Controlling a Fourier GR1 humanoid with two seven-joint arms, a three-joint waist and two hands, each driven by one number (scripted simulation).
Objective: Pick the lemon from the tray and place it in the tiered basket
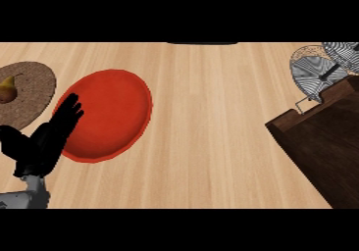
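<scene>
My left hand (45,139) rests open at lower left, fingers straight over the red plate (114,112); my right hand is out of view. I see no lemon, only a pear (5,90) on the mat (34,81) at upper left. Grabbing that would be wrong. The wire basket (320,68) sits upper right, well apart.

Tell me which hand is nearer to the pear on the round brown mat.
Left. The left hand rests open, fingers up, over the red tray's left edge, just right of and below the pear on the brown mat. The right hand is not in view.
</scene>
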